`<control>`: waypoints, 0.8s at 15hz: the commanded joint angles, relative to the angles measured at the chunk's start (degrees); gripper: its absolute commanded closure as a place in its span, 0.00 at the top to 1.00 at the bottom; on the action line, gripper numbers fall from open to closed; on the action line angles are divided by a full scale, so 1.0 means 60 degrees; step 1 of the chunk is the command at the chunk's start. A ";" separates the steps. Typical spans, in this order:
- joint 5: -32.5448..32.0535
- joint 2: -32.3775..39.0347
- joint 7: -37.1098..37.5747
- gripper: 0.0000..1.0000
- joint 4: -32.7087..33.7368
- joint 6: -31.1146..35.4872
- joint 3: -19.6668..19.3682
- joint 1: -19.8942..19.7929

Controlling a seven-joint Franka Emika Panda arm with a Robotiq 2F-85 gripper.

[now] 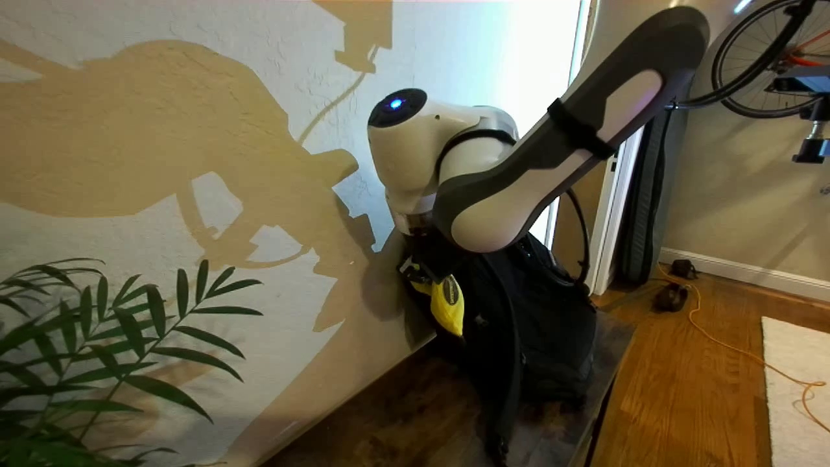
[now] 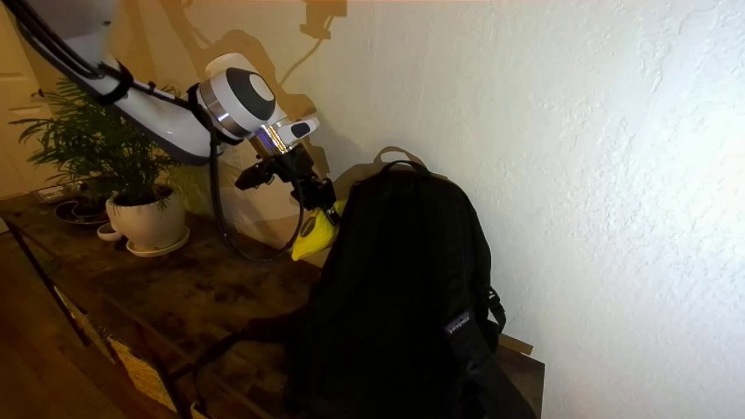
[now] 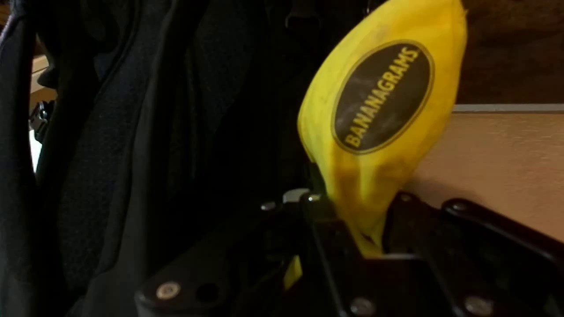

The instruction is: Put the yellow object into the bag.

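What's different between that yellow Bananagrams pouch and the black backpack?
The Bananagrams pouch is bright yellow; the backpack is black. The pouch is far smaller than the backpack. The pouch is pinched in the gripper, while the backpack stands on the wooden tabletop. Both look soft.

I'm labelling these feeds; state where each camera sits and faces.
An exterior view: nearest the plant, facing the bag; arm shows.
An exterior view: nearest the bag, facing it and the wall, plant beyond; arm and gripper show.
Wrist view: on the arm, facing pouch and bag; gripper shows.
Both exterior views share arm, pouch, bag, plant, wall.
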 commanded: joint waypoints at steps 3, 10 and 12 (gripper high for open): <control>-0.0370 0.0479 0.0709 0.07 0.0854 0.0305 -0.0426 0.0047; -0.0668 0.0907 0.1389 0.07 0.1533 0.0146 -0.0903 0.0250; -0.0928 0.0979 0.1446 0.07 0.1640 -0.0006 -0.0987 0.0348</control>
